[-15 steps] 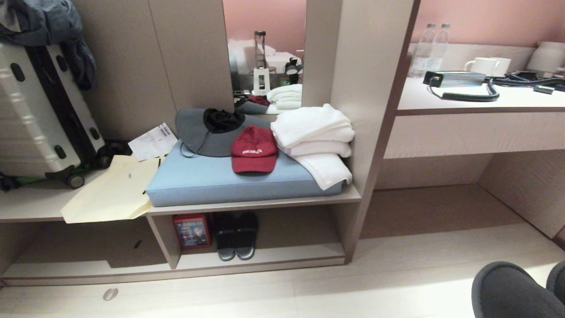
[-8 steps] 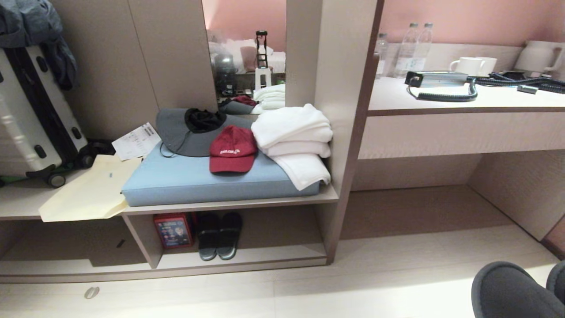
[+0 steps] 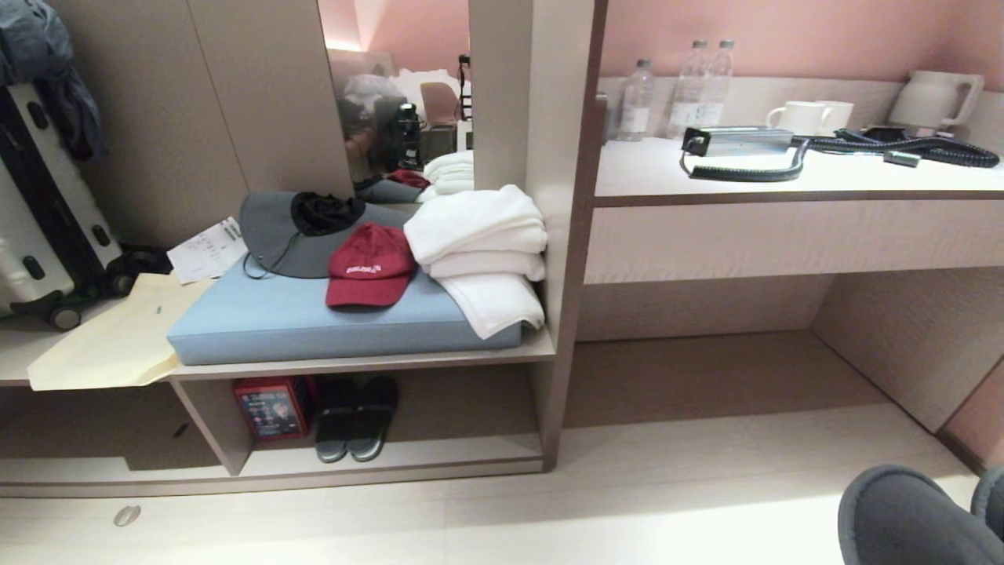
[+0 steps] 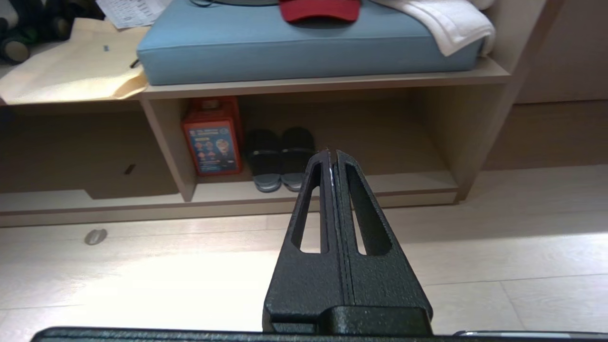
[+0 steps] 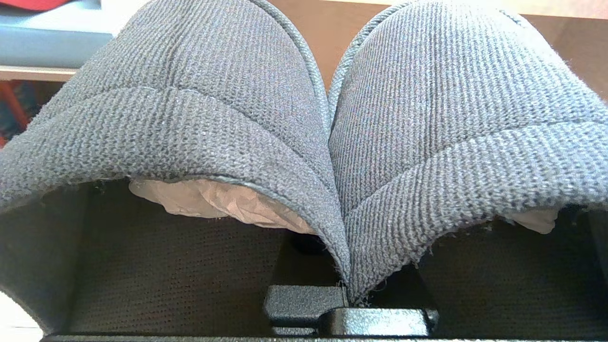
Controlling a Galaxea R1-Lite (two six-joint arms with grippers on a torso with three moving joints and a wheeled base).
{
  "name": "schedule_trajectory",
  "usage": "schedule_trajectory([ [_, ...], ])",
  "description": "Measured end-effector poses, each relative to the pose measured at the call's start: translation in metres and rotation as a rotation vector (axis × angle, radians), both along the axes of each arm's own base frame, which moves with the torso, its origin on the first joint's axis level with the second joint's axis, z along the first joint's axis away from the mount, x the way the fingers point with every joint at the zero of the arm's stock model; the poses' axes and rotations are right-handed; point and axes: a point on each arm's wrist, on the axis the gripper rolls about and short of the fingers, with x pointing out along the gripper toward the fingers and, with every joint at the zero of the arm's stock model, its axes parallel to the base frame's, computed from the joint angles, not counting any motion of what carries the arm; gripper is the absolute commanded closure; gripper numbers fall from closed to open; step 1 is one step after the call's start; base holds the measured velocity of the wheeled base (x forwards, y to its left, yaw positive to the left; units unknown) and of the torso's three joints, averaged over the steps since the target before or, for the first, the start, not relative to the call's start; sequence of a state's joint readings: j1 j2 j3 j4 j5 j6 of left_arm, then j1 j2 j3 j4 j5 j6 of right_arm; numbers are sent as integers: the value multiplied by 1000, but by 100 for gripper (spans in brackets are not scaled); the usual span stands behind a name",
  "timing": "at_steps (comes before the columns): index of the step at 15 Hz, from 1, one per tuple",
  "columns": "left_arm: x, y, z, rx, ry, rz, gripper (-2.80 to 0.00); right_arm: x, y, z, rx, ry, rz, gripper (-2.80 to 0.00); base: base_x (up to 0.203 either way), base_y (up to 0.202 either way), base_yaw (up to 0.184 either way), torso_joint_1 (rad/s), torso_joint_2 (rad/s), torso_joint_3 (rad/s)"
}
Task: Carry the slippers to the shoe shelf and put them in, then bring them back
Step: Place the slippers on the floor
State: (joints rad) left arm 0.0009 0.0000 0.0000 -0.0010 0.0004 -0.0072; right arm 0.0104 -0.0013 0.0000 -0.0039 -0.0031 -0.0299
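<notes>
Slippers (image 3: 902,518) cut off by lower right corner of head view; only rounded toes show. In right wrist view slippers (image 5: 304,123) fill picture, hide right gripper fingers; heels out of sight. Suitcase (image 3: 39,227) cut by left edge. Red box (image 3: 271,406) label too small to read. Dark pair (image 3: 354,420) heels lost in shelf shadow. Mirror (image 3: 396,94) reflection indistinct.
</notes>
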Motion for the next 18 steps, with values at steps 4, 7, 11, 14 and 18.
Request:
schedule_trajectory([
  [4, 0, 0, 0, 0, 0, 0, 0, 0, 0, 0, 0, 0, 0, 0, 0, -196, 1, 3, 5, 1],
  [7, 0, 0, 0, 0, 0, 0, 0, 0, 0, 0, 0, 0, 0, 0, 0, -197, -1, -1, 1, 2],
  [11, 0, 0, 0, 0, 0, 0, 0, 0, 0, 0, 0, 0, 0, 0, 0, -197, 1, -1, 1, 3],
  [14, 0, 0, 0, 0, 0, -1, 0, 0, 0, 0, 0, 0, 0, 0, 0, -195, 3, 1, 3, 4],
  [18, 0, 0, 0, 0, -1, 0, 0, 0, 0, 0, 0, 0, 0, 0, 0, -197, 3, 2, 4, 2],
])
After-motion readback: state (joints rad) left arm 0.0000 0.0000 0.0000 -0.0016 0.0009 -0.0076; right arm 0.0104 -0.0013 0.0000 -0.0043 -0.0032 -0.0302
